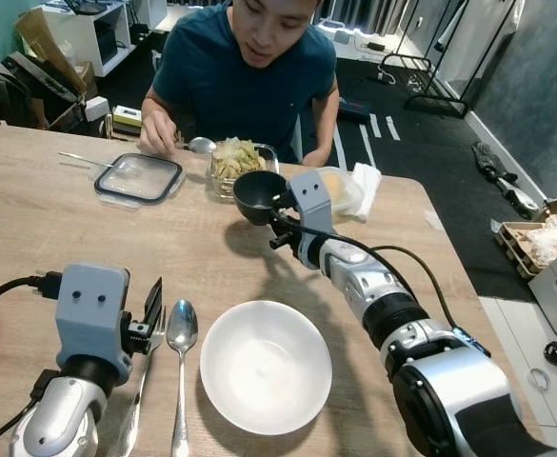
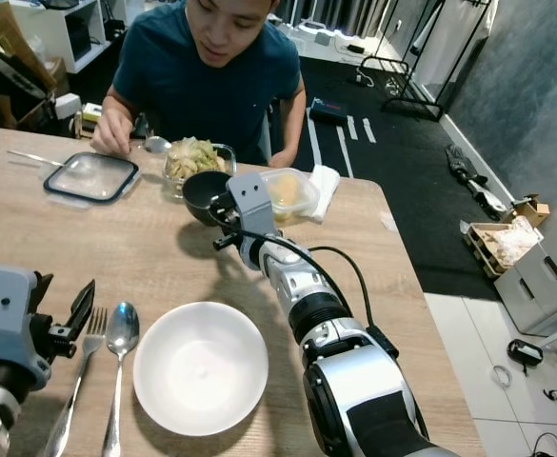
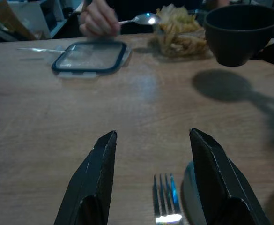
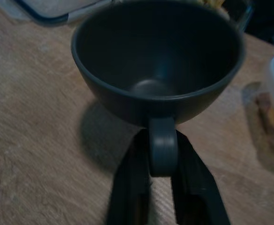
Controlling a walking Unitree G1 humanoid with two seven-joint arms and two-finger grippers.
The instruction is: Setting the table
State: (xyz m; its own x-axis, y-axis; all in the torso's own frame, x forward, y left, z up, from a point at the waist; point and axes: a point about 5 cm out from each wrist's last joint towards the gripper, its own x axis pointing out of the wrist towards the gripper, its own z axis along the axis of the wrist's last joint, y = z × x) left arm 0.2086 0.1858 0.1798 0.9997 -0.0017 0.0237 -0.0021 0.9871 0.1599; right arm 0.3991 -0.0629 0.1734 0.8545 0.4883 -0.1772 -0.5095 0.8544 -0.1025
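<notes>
Resting at the near left of the wooden table (image 1: 49, 228), left gripper (image 3: 151, 154) spread wide, fingers (image 3: 97, 178) apart and grasping nothing, tips over the bare wood just beyond the fork's tines. Just right of it, fork (image 1: 143, 376) and spoon (image 1: 180, 367) side by side, handles toward the near edge, spoon bowl pointing far. Next right, white bowl (image 1: 266, 367), near the spoon but not touching, upright on the wood. Farther back at left, a clear container lid (image 1: 138, 176) with dark rim, flat on the table. Beyond it, a person's hand (image 1: 159, 136) with a second spoon (image 1: 202, 145) beside a glass container of food (image 1: 237, 160). Right of centre, right gripper (image 4: 161, 161) clenched on the handle of the dark cup (image 1: 259, 195), one finger on each side, cup upright and lifted off the table with its shadow on the wood beneath. Just right of the cup, a lidded plastic container (image 1: 340, 190) and a crumpled white napkin (image 1: 366, 179) at the far right edge.
</notes>
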